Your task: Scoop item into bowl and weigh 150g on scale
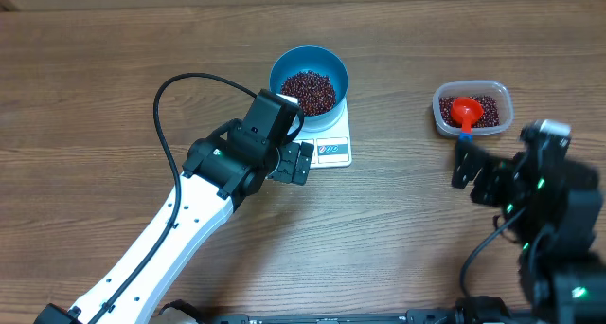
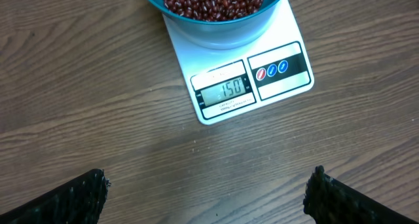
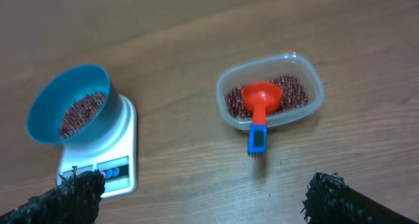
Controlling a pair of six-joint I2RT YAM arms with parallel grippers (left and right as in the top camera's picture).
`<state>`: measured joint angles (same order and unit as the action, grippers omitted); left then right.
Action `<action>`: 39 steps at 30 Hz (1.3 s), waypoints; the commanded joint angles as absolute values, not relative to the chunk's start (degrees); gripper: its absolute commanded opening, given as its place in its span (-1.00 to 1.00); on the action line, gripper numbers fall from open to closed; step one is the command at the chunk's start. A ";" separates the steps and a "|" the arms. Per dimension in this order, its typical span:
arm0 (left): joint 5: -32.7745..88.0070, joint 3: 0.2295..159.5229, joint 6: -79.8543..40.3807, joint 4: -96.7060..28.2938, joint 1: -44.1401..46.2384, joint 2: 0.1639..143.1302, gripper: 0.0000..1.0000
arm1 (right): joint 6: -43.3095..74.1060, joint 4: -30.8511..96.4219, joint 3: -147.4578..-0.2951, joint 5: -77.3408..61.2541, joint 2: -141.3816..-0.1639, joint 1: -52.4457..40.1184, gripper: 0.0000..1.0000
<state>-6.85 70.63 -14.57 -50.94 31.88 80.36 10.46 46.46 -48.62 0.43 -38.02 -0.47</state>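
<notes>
Fingers spread wide and gripping nothing, the left gripper (image 1: 295, 162) hangs over the table (image 1: 95, 97) just short of the scale (image 1: 333, 152), where the bowl (image 1: 276, 76) sits loaded with beans (image 1: 308, 92). The right gripper (image 1: 467, 165), its fingers just as far apart and also holding nothing, is off to the other side, near a clear tub (image 1: 441, 116) that holds more beans and a red scoop (image 1: 465, 110).

Only the left wrist view makes the display (image 2: 226, 90) legible: it reads 150, beside a panel (image 2: 278, 68) with three round buttons. From overhead the same window is a small blur at the edge of the gripper. The left wrist view cuts the bowl down to its near wall and a slice of the heap at the top edge. The two black fingertips sit in the lower corners with wood grain between them, and the scale lies ahead, apart from both.

The right wrist view takes in what the left cannot — tub and bowl together. The scoop rests cup-up on the tub's beans, its blue-tipped handle (image 3: 257, 140) sticking out over the near rim. The bowl stands on the scale far to the left, well apart from the tub. The right fingertips frame the lower corners. The tub lies ahead between them, untouched, and the bowl is ahead of the left-hand tip.

In the bowl the beans lie below the rim.
</notes>
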 commanded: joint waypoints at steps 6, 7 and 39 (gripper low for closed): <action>-6.76 70.41 -13.69 -50.76 31.88 79.94 0.99 | 8.86 34.76 -28.12 0.99 -23.27 -1.50 1.00; -6.79 70.41 -13.69 -50.76 31.88 79.94 0.99 | 8.86 32.42 -25.71 1.02 -21.56 -1.89 1.00; -6.76 70.41 -13.69 -50.76 31.88 79.94 0.99 | 8.67 9.04 -2.48 2.48 -0.14 -4.93 1.00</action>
<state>-6.85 70.59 -14.57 -50.85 31.88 80.34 8.95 9.47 -2.66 1.78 -0.73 -4.56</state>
